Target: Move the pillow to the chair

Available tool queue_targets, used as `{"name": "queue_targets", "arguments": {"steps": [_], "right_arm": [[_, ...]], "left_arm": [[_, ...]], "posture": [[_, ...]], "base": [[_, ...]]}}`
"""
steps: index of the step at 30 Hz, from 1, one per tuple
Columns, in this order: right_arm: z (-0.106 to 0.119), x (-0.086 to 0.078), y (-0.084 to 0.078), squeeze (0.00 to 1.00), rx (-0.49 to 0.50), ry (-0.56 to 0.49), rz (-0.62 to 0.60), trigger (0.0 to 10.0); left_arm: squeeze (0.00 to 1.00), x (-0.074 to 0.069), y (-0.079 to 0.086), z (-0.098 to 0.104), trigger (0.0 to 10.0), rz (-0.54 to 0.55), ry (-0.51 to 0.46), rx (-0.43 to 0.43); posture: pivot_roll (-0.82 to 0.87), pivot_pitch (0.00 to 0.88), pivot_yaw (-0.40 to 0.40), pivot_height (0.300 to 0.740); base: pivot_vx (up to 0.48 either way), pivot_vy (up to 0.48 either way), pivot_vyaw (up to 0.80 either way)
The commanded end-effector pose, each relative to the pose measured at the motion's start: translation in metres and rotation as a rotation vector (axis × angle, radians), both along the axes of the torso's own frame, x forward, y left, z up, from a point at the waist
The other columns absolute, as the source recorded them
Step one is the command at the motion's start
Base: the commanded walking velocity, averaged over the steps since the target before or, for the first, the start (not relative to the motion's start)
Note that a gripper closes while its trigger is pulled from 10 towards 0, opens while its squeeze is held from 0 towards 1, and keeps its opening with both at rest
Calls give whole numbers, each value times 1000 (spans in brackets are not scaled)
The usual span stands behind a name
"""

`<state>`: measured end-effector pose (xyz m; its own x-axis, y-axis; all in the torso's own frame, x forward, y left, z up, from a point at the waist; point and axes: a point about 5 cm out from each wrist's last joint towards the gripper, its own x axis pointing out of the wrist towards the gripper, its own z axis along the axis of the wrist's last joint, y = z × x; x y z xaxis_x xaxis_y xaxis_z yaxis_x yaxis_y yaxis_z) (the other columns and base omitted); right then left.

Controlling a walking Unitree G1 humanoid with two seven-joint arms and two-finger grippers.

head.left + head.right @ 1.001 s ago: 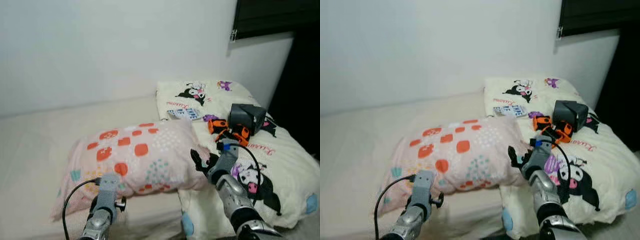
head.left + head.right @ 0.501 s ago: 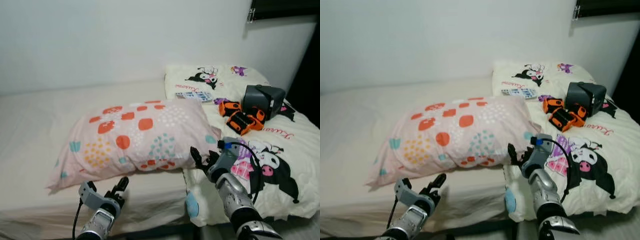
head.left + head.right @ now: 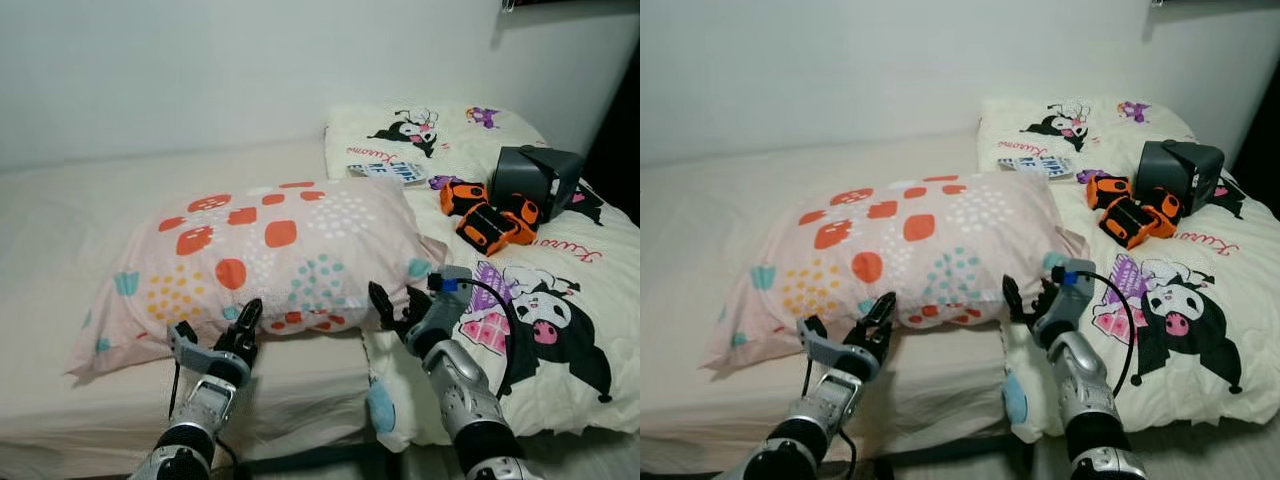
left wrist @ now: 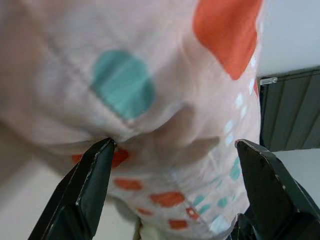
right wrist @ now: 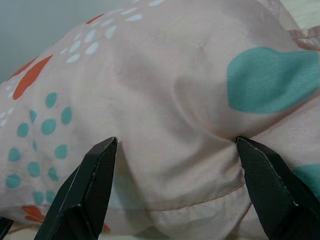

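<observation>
A pink pillow with orange and teal patches lies across the cream bed. My left gripper is open at the pillow's front edge, near its left half, and its fingers straddle a fold of the pillow cloth. My right gripper is open at the pillow's front right corner. In the right wrist view the pillow bulges between the two spread fingers. Neither gripper has closed on the cloth.
A cartoon-print duvet covers the right of the bed, bearing a dark grey box, orange and black objects and a printed booklet. The mattress runs left, with a white wall behind it.
The camera has shifted. My left gripper came down to the pillow's front edge, fingers spread. My right gripper came down by the pillow's right corner.
</observation>
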<state>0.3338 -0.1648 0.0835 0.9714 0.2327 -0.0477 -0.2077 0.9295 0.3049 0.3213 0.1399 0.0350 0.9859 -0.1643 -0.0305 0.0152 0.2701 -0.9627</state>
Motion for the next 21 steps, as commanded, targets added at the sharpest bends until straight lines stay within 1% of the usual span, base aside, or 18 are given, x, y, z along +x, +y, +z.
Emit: {"name": "queue_targets", "arguments": {"steps": [1, 2, 4, 6, 9, 10, 11, 13, 14, 16, 19, 21], "right_arm": [[1, -5, 9, 0, 21, 4, 25, 10000], [1, -5, 9, 0, 21, 4, 25, 10000], [9, -8, 11, 0, 29, -19, 36, 10000], [19, -10, 14, 0, 37, -48, 46, 10000], [25, -11, 16, 0, 41, -60, 50, 10000], [30, -12, 17, 0, 51, -73, 55, 10000], [33, -13, 18, 0, 58, -81, 60, 10000], [42, -16, 21, 0, 65, -106, 78, 10000], [42, -16, 21, 0, 65, -106, 78, 10000], [47, -19, 22, 0, 59, -117, 93, 10000], [49, -20, 23, 0, 58, -122, 98, 10000], [55, -24, 23, 0, 59, -129, 107, 10000]], "left_arm": [[0, 3, 10, 2, 10000, 43, 32, 72], [0, 3, 10, 2, 10000, 43, 32, 72], [0, 7, 14, 4, 10000, 77, 69, 134], [0, 11, 15, 9, 10000, 94, 59, 123], [0, 13, 14, 14, 10000, 96, 40, 102], [0, 16, 13, 17, 10000, 100, 33, 87], [0, 17, 12, 19, 10000, 103, 27, 73], [0, 23, 6, 27, 10000, 108, 6, 30], [0, 23, 6, 27, 10000, 108, 6, 30], [0, 30, -3, 37, 10000, 102, -20, -11], [0, 33, -7, 41, 10000, 95, -32, -28], [0, 39, -21, 51, 10000, 65, -55, -39]], "posture": [[-57, 135, 108, 490], [-57, 135, 108, 490], [-61, 165, 116, 480], [-74, 196, 125, 470], [-75, 200, 126, 460], [-88, 220, 130, 455], [-88, 220, 130, 450], [-101, 232, 131, 440], [-101, 232, 131, 440], [-125, 237, 135, 430], [-129, 239, 136, 425], [-148, 239, 138, 415]], "base": [[0, 0, 0], [0, 0, 0], [0, 0, 0], [0, 0, 0], [0, 0, 0], [0, 0, 0], [0, 0, 0], [0, 0, 0], [0, 0, 0], [0, 0, 0], [0, 0, 0], [0, 0, 0]]}}
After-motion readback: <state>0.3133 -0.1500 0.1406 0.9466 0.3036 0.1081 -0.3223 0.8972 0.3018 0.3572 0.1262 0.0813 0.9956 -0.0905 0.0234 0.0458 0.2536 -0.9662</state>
